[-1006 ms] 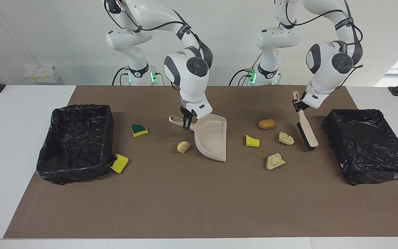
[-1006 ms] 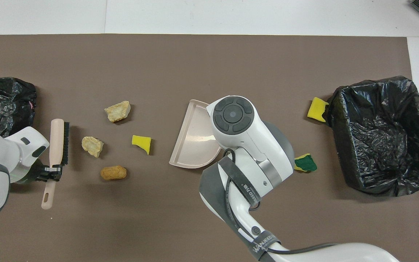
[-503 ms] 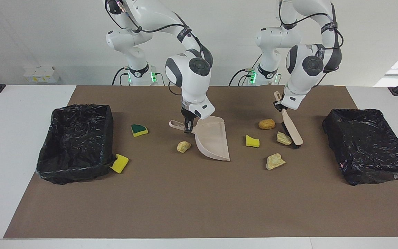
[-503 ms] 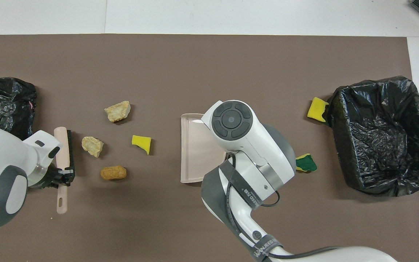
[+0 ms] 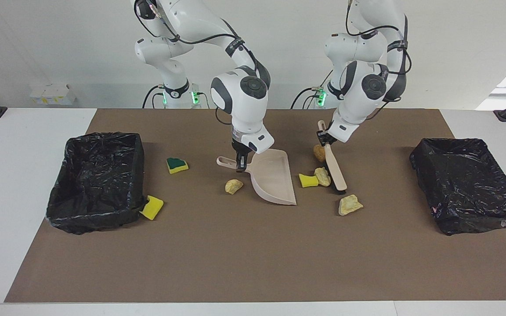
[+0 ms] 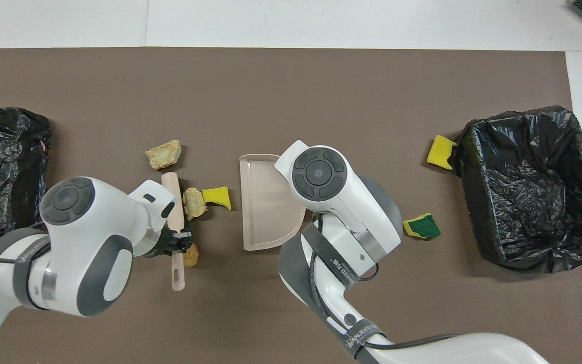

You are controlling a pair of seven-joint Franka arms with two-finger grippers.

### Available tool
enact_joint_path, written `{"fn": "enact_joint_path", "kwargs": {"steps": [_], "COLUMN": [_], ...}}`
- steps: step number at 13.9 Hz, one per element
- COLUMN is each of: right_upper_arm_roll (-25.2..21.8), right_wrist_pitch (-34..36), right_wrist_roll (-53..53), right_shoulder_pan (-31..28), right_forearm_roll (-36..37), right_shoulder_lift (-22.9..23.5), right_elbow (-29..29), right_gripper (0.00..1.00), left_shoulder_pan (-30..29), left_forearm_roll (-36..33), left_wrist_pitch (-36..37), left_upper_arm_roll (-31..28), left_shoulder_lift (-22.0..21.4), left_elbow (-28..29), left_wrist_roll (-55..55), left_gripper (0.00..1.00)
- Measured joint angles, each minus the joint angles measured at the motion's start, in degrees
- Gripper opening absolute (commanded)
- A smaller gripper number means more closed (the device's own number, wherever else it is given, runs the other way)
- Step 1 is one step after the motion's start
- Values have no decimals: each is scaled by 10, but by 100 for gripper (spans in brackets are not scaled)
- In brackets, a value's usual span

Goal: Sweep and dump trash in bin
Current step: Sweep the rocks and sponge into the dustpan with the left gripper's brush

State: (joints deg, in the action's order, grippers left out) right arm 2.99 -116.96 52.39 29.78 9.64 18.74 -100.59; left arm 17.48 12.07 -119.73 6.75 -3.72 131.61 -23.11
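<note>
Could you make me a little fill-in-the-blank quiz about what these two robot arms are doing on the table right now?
1. The left hand holds the handle of the ____.
2. The right hand holds the beige ____ by its handle.
3. The brush presses a pale chunk against a ____ sponge piece.
4. At each end of the table stands a bin lined with a ____ bag.

Missing words: brush; dustpan; yellow; black
</note>
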Motion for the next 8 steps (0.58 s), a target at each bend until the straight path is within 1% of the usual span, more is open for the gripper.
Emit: {"fn": "enact_joint_path", "kwargs": {"steps": [2, 4, 6, 8], "right_upper_arm_roll": [0, 0, 0, 0], "right_wrist_pitch": [-5, -9, -10, -10], "right_wrist_roll": [0, 0, 0, -1], "right_shoulder_pan": [0, 0, 0, 0], "right_forearm_roll": [0, 0, 0, 0], "right_shoulder_lift": [4, 6, 7, 7], "right_elbow": [0, 0, 0, 0], "right_gripper": [0, 0, 0, 0], "left_shoulder_pan": [49, 87, 109, 115], "left_forearm_roll": [18, 30, 33, 35], "left_wrist_pitch": [-33, -40, -38, -9], "left_upper_arm_roll": [2, 2, 3, 2], "left_shoulder_lift": [13, 18, 23, 26], "left_elbow": [-3, -14, -34, -61], "left_wrist_roll": [-1, 0, 0, -2], "left_gripper": [0, 0, 0, 0]}}
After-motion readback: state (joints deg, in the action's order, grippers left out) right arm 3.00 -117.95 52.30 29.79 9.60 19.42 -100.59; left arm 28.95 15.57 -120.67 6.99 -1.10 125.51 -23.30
